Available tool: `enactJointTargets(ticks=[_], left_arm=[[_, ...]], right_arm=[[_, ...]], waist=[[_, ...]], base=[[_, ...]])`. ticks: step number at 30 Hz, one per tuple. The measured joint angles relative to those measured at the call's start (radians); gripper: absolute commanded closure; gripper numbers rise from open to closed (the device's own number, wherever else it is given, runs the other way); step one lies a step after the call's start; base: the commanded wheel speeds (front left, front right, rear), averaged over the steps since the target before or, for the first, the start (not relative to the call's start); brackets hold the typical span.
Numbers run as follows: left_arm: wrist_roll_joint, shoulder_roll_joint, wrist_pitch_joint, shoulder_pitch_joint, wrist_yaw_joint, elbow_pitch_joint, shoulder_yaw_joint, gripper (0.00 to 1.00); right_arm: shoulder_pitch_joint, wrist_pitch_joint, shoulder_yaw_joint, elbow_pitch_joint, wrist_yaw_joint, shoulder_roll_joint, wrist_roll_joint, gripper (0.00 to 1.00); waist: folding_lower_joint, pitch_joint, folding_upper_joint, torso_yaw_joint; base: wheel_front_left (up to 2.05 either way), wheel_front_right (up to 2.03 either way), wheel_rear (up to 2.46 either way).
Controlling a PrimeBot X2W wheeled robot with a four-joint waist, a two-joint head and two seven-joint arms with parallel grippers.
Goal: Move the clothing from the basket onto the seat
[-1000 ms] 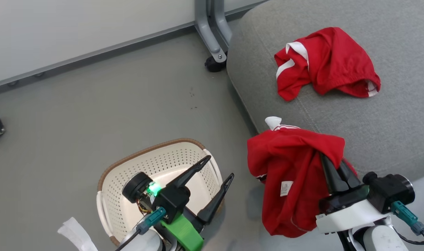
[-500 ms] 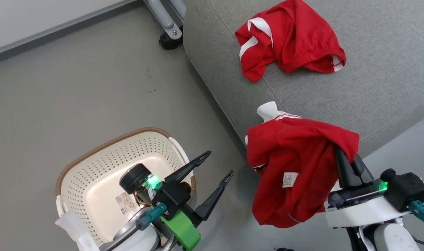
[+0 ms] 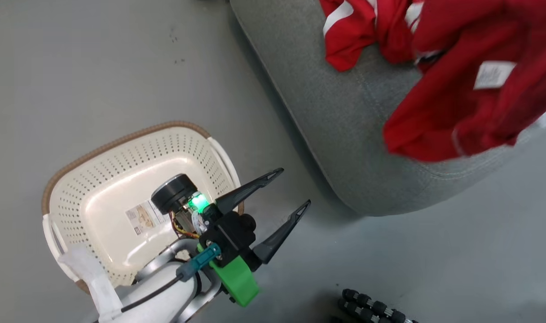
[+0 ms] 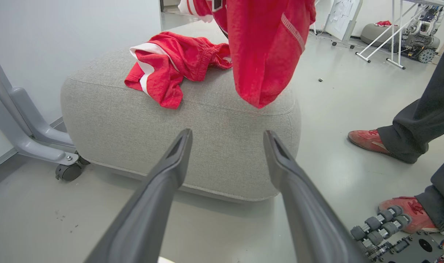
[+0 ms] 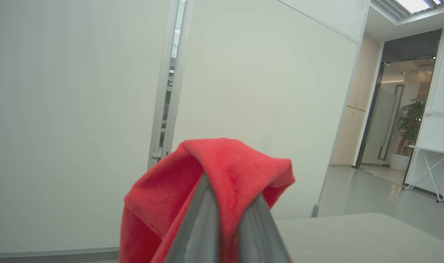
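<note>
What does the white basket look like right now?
The basket is cream-white plastic dotted with little holes, with a brown woven-look rim and white side handles. It stands upright on the grey floor, near the grey seat but apart from it. Its inside looks empty, with a sticker on the bottom. The left gripper, fingers open, reaches over its right corner; whether it touches is unclear.

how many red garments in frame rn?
2. One garment lies on the seat; the other garment hangs from the shut right gripper above it. Basket looks empty, though the left arm hides part.
</note>
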Motion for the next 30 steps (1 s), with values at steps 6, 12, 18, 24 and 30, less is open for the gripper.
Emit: enactJointTargets(ticks=[6, 12, 18, 24, 30], left_arm=[[0.015, 0.044, 0.035, -0.07, -0.006, -0.05, 0.002, 0.0], [0.024, 0.054, 0.053, -0.14, -0.011, -0.077, 0.006, 0.0], [0.027, 0.074, 0.056, -0.162, -0.01, -0.091, 0.018, 0.0], [0.027, 0.089, 0.055, -0.161, -0.002, -0.095, 0.017, 0.0], [0.027, 0.084, 0.056, -0.162, -0.001, -0.096, 0.009, 0.0]], right_arm=[[-0.27, 0.0, -0.061, 0.083, 0.0, -0.207, 0.008, 1.0], [-0.429, 0.0, -0.088, 0.206, 0.0, -0.331, 0.005, 1.0], [-0.492, 0.0, -0.177, 0.352, 0.0, -0.397, -0.004, 1.0], [-0.477, 0.0, -0.227, 0.469, 0.0, -0.4, -0.056, 1.0], [-0.426, 0.0, -0.245, 0.629, 0.0, -0.315, -0.094, 0.83]], waist=[[0.0, 0.123, 0.0, 0.033], [0.0, 0.236, 0.0, 0.073], [0.0, 0.322, 0.0, 0.12], [0.0, 0.369, 0.0, 0.166], [-0.0001, 0.389, 0.0, 0.186]], base=[[0.0, 0.0, 0.0], [0.0, 0.0, 0.0], [0.0, 0.0, 0.0], [0.0, 0.0, 0.0], [0.0, 0.0, 0.0]])
